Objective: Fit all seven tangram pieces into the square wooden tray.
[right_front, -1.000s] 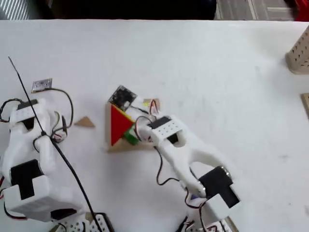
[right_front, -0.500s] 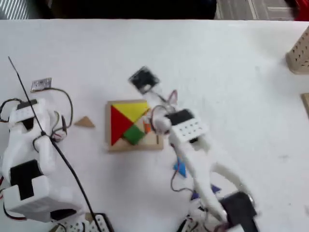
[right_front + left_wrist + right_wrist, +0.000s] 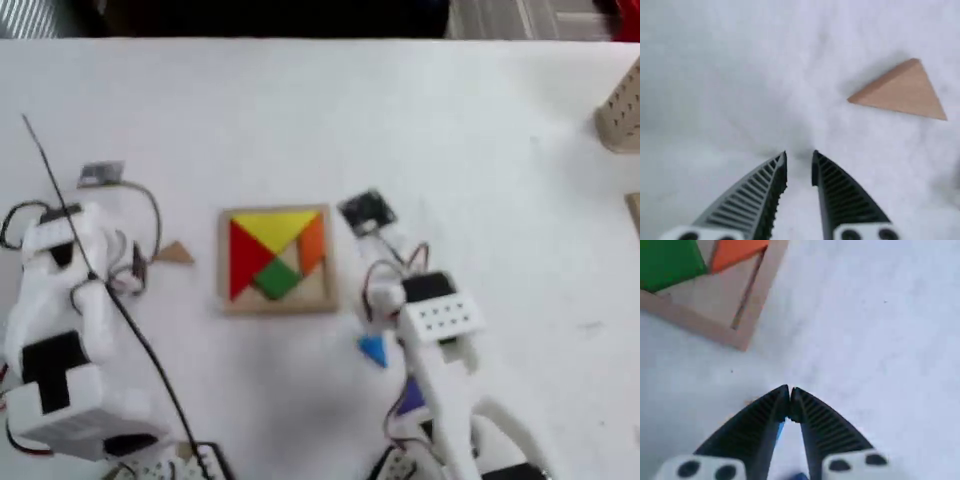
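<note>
Tray part-filled near the middle of the table, both grippers empty.

The square wooden tray holds a red triangle, a yellow triangle, a green piece and an orange piece. A plain wooden triangle lies on the table beside the tray, toward the left arm. A blue triangle and a purple piece lie nearer the arms' edge, by the right arm. The left gripper points at bare table near the wooden triangle, its jaws a narrow slit apart and holding nothing. The right gripper, near the tray's corner, is closed tip to tip on nothing.
</note>
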Robot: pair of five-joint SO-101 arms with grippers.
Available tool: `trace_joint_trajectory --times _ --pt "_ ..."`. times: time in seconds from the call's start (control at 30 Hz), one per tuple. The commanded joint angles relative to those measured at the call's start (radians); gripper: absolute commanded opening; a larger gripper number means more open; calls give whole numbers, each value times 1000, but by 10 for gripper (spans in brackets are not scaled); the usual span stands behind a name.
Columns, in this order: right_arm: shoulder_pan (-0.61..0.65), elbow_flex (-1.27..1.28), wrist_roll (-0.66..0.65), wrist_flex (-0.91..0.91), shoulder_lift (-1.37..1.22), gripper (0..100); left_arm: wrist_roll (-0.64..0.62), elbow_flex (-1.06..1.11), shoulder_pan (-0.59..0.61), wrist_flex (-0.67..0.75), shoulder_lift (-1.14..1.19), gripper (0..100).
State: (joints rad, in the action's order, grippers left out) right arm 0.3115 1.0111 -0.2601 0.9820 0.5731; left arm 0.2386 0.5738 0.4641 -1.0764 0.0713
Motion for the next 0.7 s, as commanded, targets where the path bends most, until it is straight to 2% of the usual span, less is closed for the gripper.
trace_joint_trajectory --times 0.0,0.1,0.2,0.37,0.47,0.53,0.67 --pt "-79 9 12 -79 30 25 17 -31 -19 -23 -5 158" --pt "-151 41 12 -162 22 25 17 -78 -61 -28 -5 162" --pt "-165 78 11 -237 22 25 11 -146 -122 -49 -5 162" --pt "-162 97 -51 -257 21 25 -123 -209 -196 -92 7 163" --pt "-162 101 -69 -259 21 25 -255 -209 -194 -94 19 165" --pt "-160 103 -72 -259 21 25 -376 -209 -191 -94 42 203" --pt "-160 103 -74 -259 21 25 -740 -219 -197 -86 102 324"
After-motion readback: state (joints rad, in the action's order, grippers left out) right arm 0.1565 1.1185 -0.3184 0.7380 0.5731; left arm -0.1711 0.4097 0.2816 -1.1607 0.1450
